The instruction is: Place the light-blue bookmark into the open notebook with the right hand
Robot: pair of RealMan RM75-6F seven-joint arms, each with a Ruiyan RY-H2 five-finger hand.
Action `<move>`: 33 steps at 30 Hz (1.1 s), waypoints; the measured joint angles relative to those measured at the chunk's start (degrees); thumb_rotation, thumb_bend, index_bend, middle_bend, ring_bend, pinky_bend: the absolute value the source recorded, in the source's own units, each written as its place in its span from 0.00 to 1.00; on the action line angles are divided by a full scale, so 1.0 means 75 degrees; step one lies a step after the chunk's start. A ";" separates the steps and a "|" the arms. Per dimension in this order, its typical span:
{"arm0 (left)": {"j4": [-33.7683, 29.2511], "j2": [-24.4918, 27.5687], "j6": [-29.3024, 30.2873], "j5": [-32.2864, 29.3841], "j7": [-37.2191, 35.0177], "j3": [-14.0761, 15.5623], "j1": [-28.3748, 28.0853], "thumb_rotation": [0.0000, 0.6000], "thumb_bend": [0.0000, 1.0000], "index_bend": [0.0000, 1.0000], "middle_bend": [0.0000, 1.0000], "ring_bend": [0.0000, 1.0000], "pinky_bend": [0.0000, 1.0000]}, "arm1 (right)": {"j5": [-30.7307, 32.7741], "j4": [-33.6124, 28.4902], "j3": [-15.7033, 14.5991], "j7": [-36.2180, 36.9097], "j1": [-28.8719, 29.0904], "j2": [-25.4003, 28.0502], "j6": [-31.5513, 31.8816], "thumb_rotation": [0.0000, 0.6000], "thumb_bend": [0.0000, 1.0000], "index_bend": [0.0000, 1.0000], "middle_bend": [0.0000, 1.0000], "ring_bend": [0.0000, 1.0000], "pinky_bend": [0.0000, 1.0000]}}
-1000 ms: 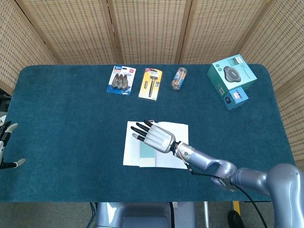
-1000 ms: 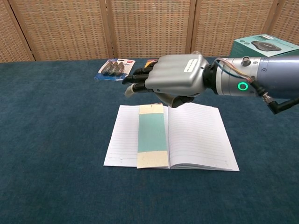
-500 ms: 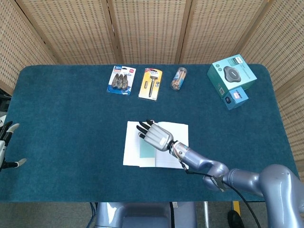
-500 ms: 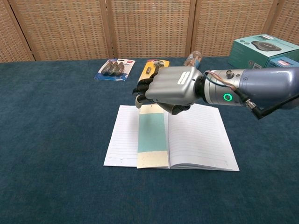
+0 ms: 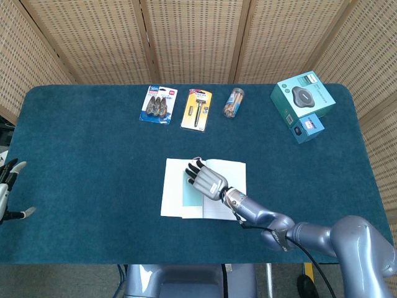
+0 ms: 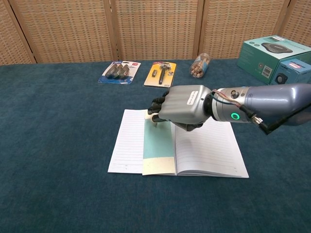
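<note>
— Where is the bookmark on your screens?

— I see the light-blue bookmark (image 6: 158, 147) lying flat on the open notebook (image 6: 206, 148), just left of the spine, running from the page's far edge to its near edge. The notebook sits toward the near edge of the table (image 6: 58, 121), roughly midway between the left and right edges.

— And your right hand?

— My right hand (image 6: 182, 106) is over the far end of the bookmark, palm down, its fingers (image 6: 158, 105) curled downward, their tips at the bookmark's far end. Whether they actually press the paper I cannot tell from either camera. It grips nothing that I can see.

— The left one?

— The left hand (image 5: 7, 189) shows only at the left edge of the head view, over the table's left edge, fingers spread and holding nothing.

— What else is on the table?

— Along the far edge I see a blister pack of clips (image 6: 117, 72), a yellow carded tool pack (image 6: 160, 74) and a small clear jar lying on its side (image 6: 198, 65). At the far right corner a teal box (image 6: 274, 52) has a smaller blue box (image 6: 294, 71) just in front of it.
</note>
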 measured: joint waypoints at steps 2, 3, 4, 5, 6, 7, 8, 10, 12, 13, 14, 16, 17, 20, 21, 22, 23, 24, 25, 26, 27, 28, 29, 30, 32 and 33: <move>0.0003 0.0000 -0.0011 0.0004 0.0003 0.0005 -0.0006 1.00 0.00 0.00 0.00 0.00 0.00 | 0.0088 -0.0003 -0.0021 -0.0106 0.0007 -0.0007 -0.0019 1.00 1.00 0.21 0.11 0.00 0.16; 0.0007 -0.0003 -0.0015 0.0000 0.0004 0.0005 -0.0009 1.00 0.00 0.00 0.00 0.00 0.00 | 0.0128 -0.0001 -0.0033 -0.0162 0.0010 -0.0008 -0.0026 1.00 1.00 0.21 0.11 0.00 0.16; 0.0008 -0.0004 -0.0014 -0.0004 0.0003 0.0004 -0.0009 1.00 0.00 0.00 0.00 0.00 0.00 | 0.0193 0.0002 -0.0051 -0.0243 0.0012 -0.0008 -0.0031 1.00 1.00 0.22 0.12 0.00 0.16; 0.0009 -0.0005 -0.0012 -0.0006 0.0005 0.0003 -0.0009 1.00 0.00 0.00 0.00 0.00 0.00 | 0.0243 0.0005 -0.0066 -0.0303 0.0012 -0.0009 -0.0029 1.00 1.00 0.22 0.12 0.00 0.16; 0.0010 -0.0006 -0.0008 -0.0010 0.0010 0.0002 -0.0009 1.00 0.00 0.00 0.00 0.00 0.00 | 0.0294 0.0008 -0.0079 -0.0358 0.0011 -0.0009 -0.0024 1.00 1.00 0.22 0.12 0.00 0.16; 0.0010 -0.0008 -0.0008 -0.0014 0.0014 0.0001 -0.0009 1.00 0.00 0.00 0.00 0.00 0.00 | 0.0354 0.0012 -0.0096 -0.0421 0.0007 -0.0009 -0.0016 1.00 1.00 0.22 0.12 0.00 0.16; 0.0009 -0.0009 -0.0008 -0.0017 0.0018 0.0000 -0.0010 1.00 0.00 0.00 0.00 0.00 0.00 | 0.0397 0.0014 -0.0106 -0.0464 0.0005 -0.0009 -0.0012 1.00 1.00 0.22 0.12 0.00 0.16; 0.0005 -0.0012 -0.0015 -0.0020 0.0034 0.0001 -0.0015 1.00 0.00 0.00 0.00 0.00 0.00 | 0.0525 0.0006 -0.0124 -0.0575 0.0001 -0.0004 -0.0009 1.00 1.00 0.23 0.13 0.00 0.16; 0.0000 -0.0013 -0.0015 -0.0013 0.0046 0.0006 -0.0017 1.00 0.00 0.00 0.00 0.00 0.00 | 0.0657 -0.0013 -0.0136 -0.0681 -0.0002 0.0001 -0.0004 1.00 1.00 0.24 0.14 0.00 0.16; -0.0003 -0.0014 -0.0014 -0.0009 0.0051 0.0008 -0.0018 1.00 0.00 0.00 0.00 0.00 0.00 | 0.0752 -0.0033 -0.0145 -0.0765 -0.0003 0.0005 0.0006 1.00 1.00 0.24 0.14 0.00 0.16; -0.0006 -0.0015 -0.0012 -0.0007 0.0058 0.0009 -0.0019 1.00 0.00 0.00 0.00 0.00 0.00 | 0.0825 -0.0050 -0.0153 -0.0838 -0.0004 0.0008 0.0018 1.00 1.00 0.24 0.14 0.00 0.16; -0.0013 -0.0020 -0.0008 -0.0007 0.0077 0.0012 -0.0019 1.00 0.00 0.00 0.00 0.00 0.00 | 0.0995 -0.0097 -0.0186 -0.1035 -0.0010 0.0020 0.0071 1.00 1.00 0.24 0.14 0.00 0.16; -0.0018 -0.0023 -0.0008 -0.0004 0.0085 0.0014 -0.0020 1.00 0.00 0.00 0.00 0.00 0.00 | 0.1058 -0.0124 -0.0202 -0.1129 -0.0016 0.0025 0.0109 1.00 1.00 0.24 0.14 0.00 0.16; -0.0023 -0.0024 -0.0011 0.0004 0.0090 0.0020 -0.0024 1.00 0.00 0.00 0.00 0.00 0.00 | 0.1307 -0.0219 -0.0241 -0.1390 -0.0031 0.0037 0.0239 1.00 1.00 0.24 0.14 0.00 0.16; -0.0025 -0.0025 -0.0014 0.0012 0.0092 0.0024 -0.0026 1.00 0.00 0.00 0.00 0.00 0.00 | 0.1392 -0.0245 -0.0250 -0.1461 -0.0032 0.0039 0.0273 1.00 1.00 0.24 0.14 0.00 0.16; -0.0026 -0.0023 -0.0014 0.0014 0.0092 0.0025 -0.0027 1.00 0.00 0.00 0.00 0.00 0.00 | 0.1504 -0.0280 -0.0261 -0.1552 -0.0032 0.0041 0.0314 1.00 1.00 0.24 0.14 0.00 0.16; -0.0027 -0.0022 -0.0013 0.0014 0.0092 0.0024 -0.0027 1.00 0.00 0.00 0.00 0.00 0.00 | 0.1588 -0.0307 -0.0269 -0.1621 -0.0029 0.0042 0.0344 1.00 1.00 0.24 0.15 0.00 0.16; -0.0030 -0.0022 -0.0009 0.0010 0.0093 0.0023 -0.0027 1.00 0.00 0.00 0.00 0.00 0.00 | 0.1672 -0.0334 -0.0278 -0.1690 -0.0024 0.0043 0.0374 1.00 1.00 0.25 0.15 0.00 0.16; -0.0030 -0.0023 -0.0005 0.0005 0.0092 0.0021 -0.0025 1.00 0.00 0.00 0.00 0.00 0.00 | 0.1787 -0.0365 -0.0292 -0.1786 -0.0018 0.0043 0.0414 1.00 1.00 0.25 0.15 0.00 0.16; -0.0029 -0.0023 -0.0003 0.0005 0.0092 0.0022 -0.0024 1.00 0.00 0.00 0.00 0.00 0.00 | 0.1875 -0.0390 -0.0305 -0.1859 -0.0011 0.0042 0.0444 1.00 1.00 0.25 0.15 0.00 0.16; -0.0028 -0.0024 -0.0003 0.0007 0.0089 0.0023 -0.0024 1.00 0.00 0.00 0.00 0.00 0.00 | 0.1960 -0.0417 -0.0318 -0.1932 -0.0001 0.0042 0.0474 1.00 1.00 0.25 0.15 0.00 0.16; -0.0028 -0.0024 -0.0002 0.0008 0.0089 0.0025 -0.0024 1.00 0.00 0.00 0.00 0.00 0.00 | 0.2066 -0.0460 -0.0339 -0.2023 0.0014 0.0042 0.0514 1.00 1.00 0.25 0.15 0.00 0.16; -0.0027 -0.0025 -0.0001 0.0009 0.0085 0.0024 -0.0024 1.00 0.00 0.00 0.00 0.00 0.00 | 0.2132 -0.0499 -0.0357 -0.2083 0.0028 0.0042 0.0547 1.00 1.00 0.25 0.15 0.00 0.16; -0.0023 -0.0025 0.0004 0.0011 0.0081 0.0023 -0.0024 1.00 0.00 0.00 0.00 0.00 0.00 | 0.2184 -0.0540 -0.0377 -0.2130 0.0043 0.0044 0.0580 1.00 1.00 0.25 0.15 0.00 0.16; -0.0024 -0.0026 0.0006 0.0011 0.0084 0.0023 -0.0024 1.00 0.00 0.00 0.00 0.00 0.00 | 0.2242 -0.0610 -0.0417 -0.2196 0.0071 0.0049 0.0642 1.00 1.00 0.25 0.15 0.00 0.16; -0.0023 -0.0027 0.0005 0.0015 0.0086 0.0026 -0.0024 1.00 0.00 0.00 0.00 0.00 0.00 | 0.2261 -0.0635 -0.0435 -0.2221 0.0081 0.0050 0.0667 1.00 1.00 0.25 0.15 0.00 0.16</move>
